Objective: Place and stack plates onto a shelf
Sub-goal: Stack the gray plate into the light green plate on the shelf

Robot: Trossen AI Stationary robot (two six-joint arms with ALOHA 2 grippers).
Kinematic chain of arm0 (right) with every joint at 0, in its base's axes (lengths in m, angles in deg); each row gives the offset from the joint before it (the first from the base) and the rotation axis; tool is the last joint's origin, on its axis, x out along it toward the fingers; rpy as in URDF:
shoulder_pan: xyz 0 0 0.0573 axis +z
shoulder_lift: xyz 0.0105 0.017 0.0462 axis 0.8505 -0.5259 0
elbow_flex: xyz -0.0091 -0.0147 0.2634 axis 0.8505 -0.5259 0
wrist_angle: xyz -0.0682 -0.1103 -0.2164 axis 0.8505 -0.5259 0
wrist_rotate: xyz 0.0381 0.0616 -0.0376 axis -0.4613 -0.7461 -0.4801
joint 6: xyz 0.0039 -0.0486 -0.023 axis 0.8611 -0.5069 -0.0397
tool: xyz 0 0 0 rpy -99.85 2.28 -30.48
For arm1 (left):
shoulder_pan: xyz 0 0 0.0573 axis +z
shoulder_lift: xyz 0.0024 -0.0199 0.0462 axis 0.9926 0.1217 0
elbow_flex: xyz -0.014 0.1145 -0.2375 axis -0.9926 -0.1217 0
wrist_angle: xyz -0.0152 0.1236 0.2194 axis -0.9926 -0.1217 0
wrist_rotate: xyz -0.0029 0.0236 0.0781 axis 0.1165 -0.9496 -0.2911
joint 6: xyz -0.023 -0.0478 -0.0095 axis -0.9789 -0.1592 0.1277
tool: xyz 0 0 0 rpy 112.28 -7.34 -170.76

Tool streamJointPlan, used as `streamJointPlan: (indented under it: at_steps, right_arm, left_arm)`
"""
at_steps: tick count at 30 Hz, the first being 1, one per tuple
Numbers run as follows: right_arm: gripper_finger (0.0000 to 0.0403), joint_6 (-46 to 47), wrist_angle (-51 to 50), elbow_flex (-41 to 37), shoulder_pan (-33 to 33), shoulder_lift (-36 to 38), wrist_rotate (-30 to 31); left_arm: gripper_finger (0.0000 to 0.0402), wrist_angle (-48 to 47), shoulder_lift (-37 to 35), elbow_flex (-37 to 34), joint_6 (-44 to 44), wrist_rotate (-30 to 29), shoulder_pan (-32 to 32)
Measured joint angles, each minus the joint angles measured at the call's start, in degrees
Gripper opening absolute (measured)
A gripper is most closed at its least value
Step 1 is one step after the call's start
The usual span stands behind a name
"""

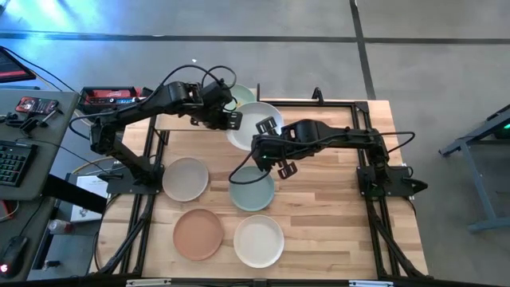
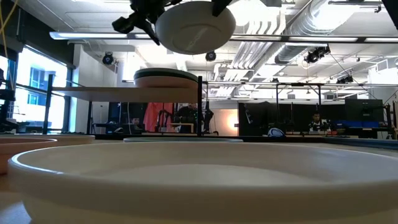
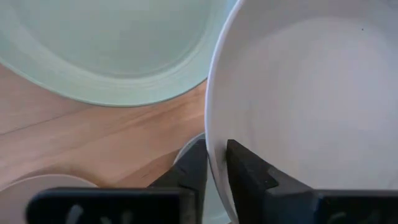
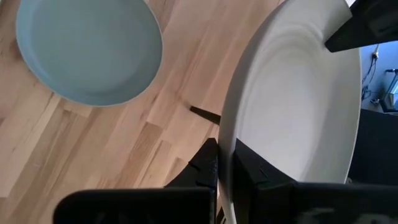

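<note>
Above the table [image 1: 319,231], beside the shelf [image 2: 124,93] with its green plate [image 1: 241,96], I hold 1 white plate [image 1: 251,126] aloft: my left gripper [image 3: 214,171] and right gripper [image 4: 225,167] each pinch its rim.

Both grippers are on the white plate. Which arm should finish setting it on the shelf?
Left, probably. The left gripper pinches the white plate on its shelf-side rim, nearest the pale green plate already on the shelf. The right gripper clamps the far rim, nearer the table's middle.
</note>
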Motion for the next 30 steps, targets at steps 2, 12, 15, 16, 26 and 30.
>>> streamJointPlan:
  at_steps: [2, 12, 15, 16, 26, 30]
  right_arm:
    - [0.0, 0.0, -0.3, 0.0, 0.0, 0.0, 0.4]
    - [0.0023, 3.2, -1.8, 0.0, 0.0, 0.0, 2.5]
    - [0.0059, 5.6, -2.1, 0.0, 0.0, 0.0, 3.2]
    - [0.0072, 6.2, -2.2, 0.0, 0.0, 0.0, 3.4]
    - [0.0147, 13.1, -4.2, 0.0, 0.0, 1.6, 2.2]
    - [0.0151, 16.2, -4.2, 0.1, 0.0, 3.4, 1.6]
  left_arm:
    - [0.0021, 0.2, 0.0, 0.0, 0.2, 0.0, 0.0]
    - [0.0005, -0.3, 0.0, 0.1, 0.8, -0.9, 0.1]
    - [0.0002, -1.2, 0.0, 0.0, 2.3, -1.1, 0.3]
    - [0.0002, -1.7, 0.0, -0.1, 3.0, -0.8, 0.5]
    - [0.0001, -1.2, 0.0, -0.1, 8.3, -0.1, 6.6]
    - [0.0001, -1.2, 0.0, -0.1, 10.8, 0.0, 10.8]
